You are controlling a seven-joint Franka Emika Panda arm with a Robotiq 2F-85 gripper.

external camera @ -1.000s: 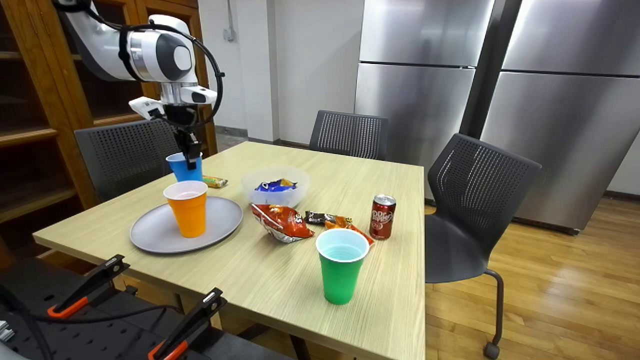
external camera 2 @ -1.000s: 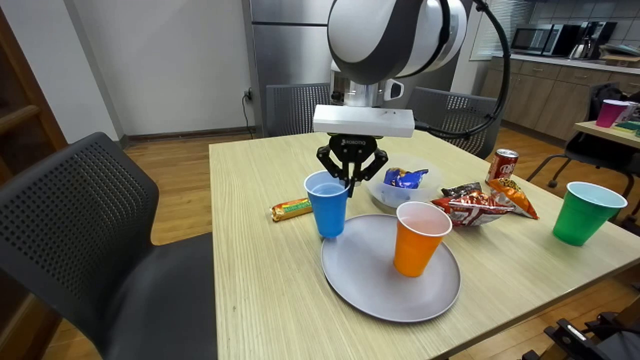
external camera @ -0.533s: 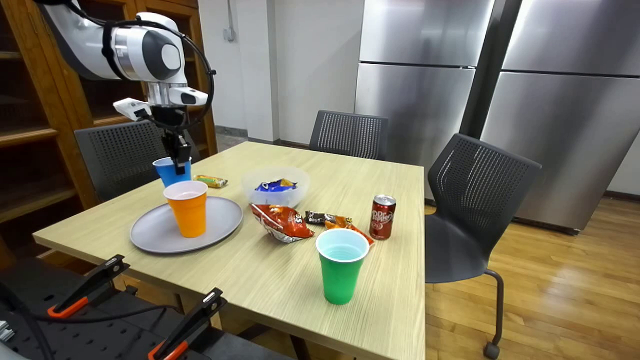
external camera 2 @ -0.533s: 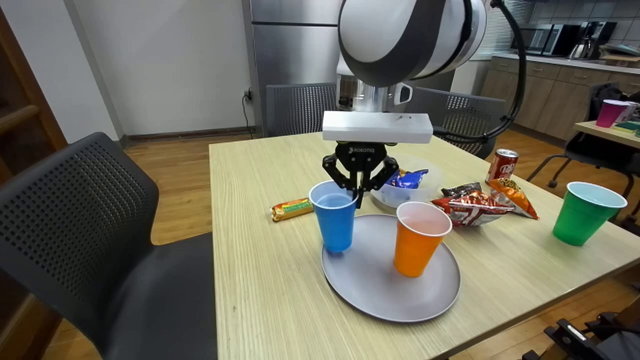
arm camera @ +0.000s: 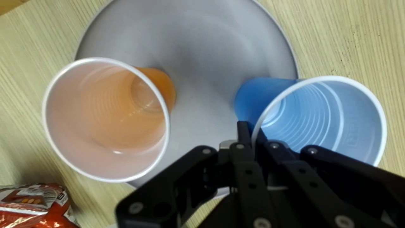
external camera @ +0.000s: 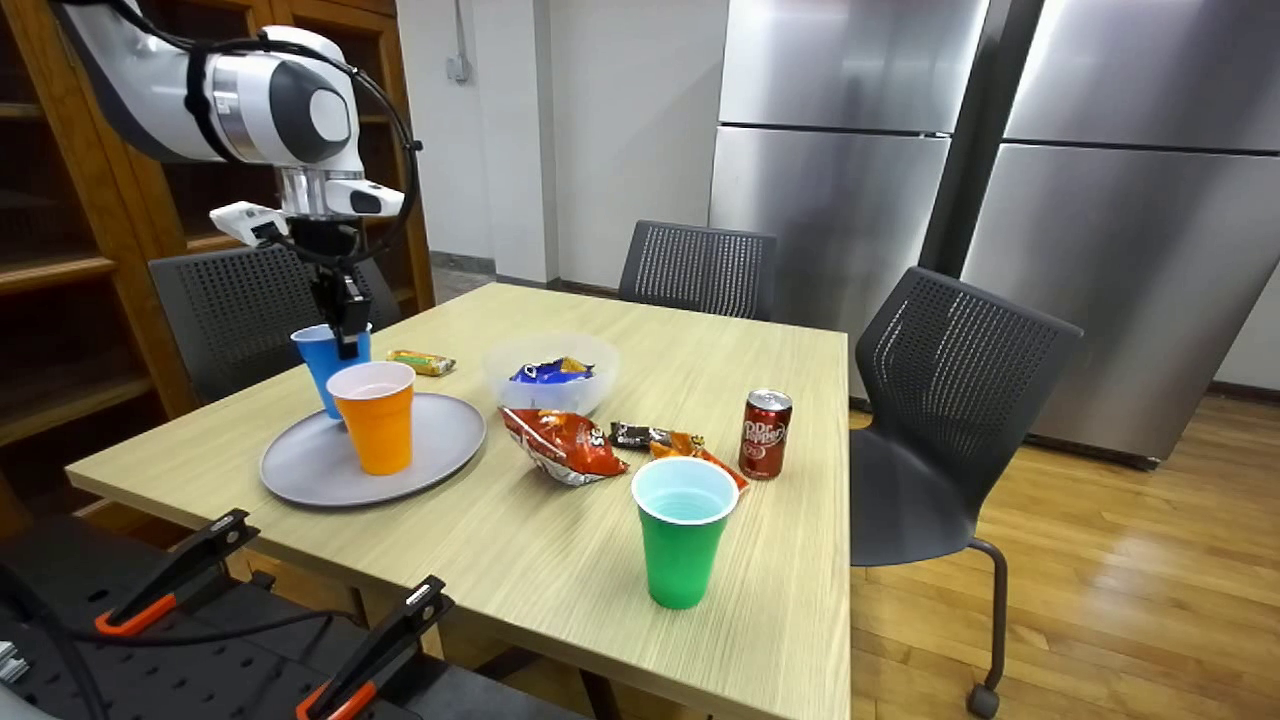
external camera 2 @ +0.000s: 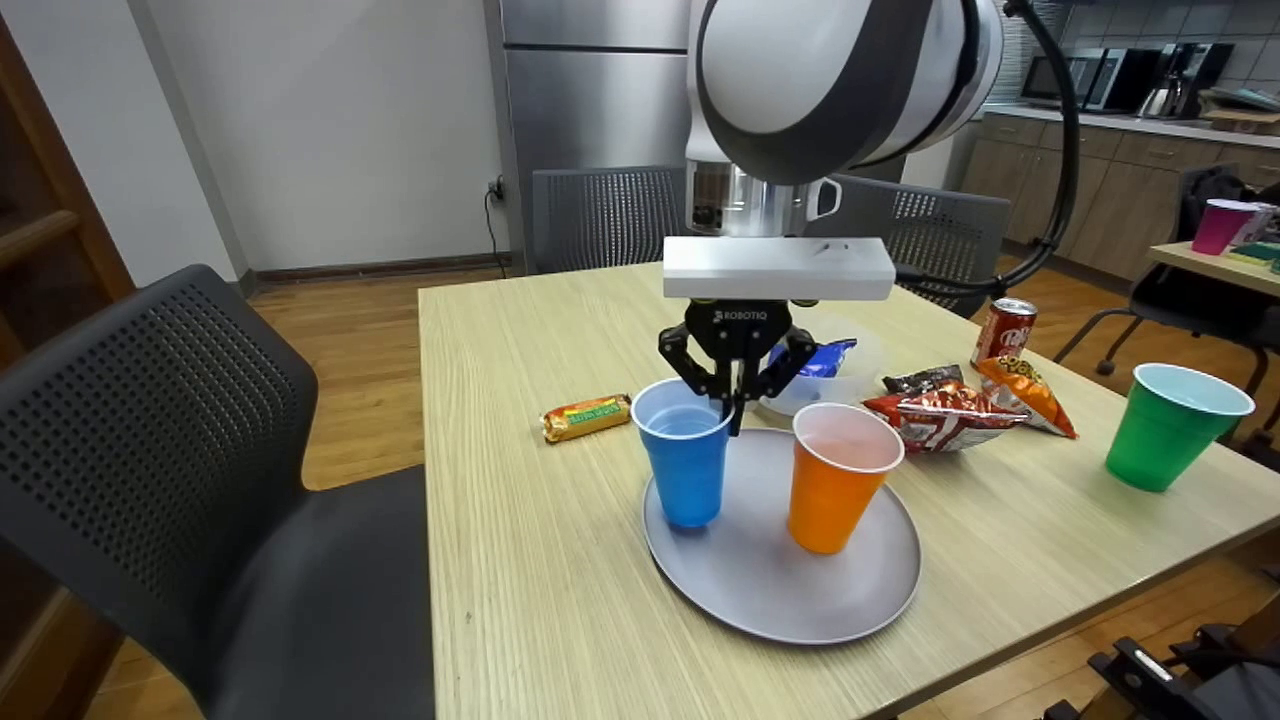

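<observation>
My gripper (external camera 2: 731,412) is shut on the near wall of a blue cup (external camera 2: 688,470), one finger inside the rim and one outside, as the wrist view shows (arm camera: 252,134). The blue cup (external camera: 320,365) is roughly upright with its base over the left part of a grey plate (external camera 2: 775,605). I cannot tell whether its base touches the plate. An orange cup (external camera 2: 835,500) stands on the plate, to the right of the blue cup and apart from it. In the wrist view the blue cup (arm camera: 262,91) and the orange cup (arm camera: 126,126) both look empty.
A gold-wrapped roll (external camera 2: 585,418) lies behind the plate. A clear bowl (external camera: 500,368) holds a blue packet (external camera: 552,373). A red chip bag (external camera: 565,445), small snack packets (external camera: 660,440), a soda can (external camera: 766,435) and a green cup (external camera: 683,550) stand or lie farther along the table.
My gripper has carried the blue cup from behind the plate's edge to over the plate, nearer the orange cup. The gold-wrapped roll is now fully uncovered. Other objects have not moved.
</observation>
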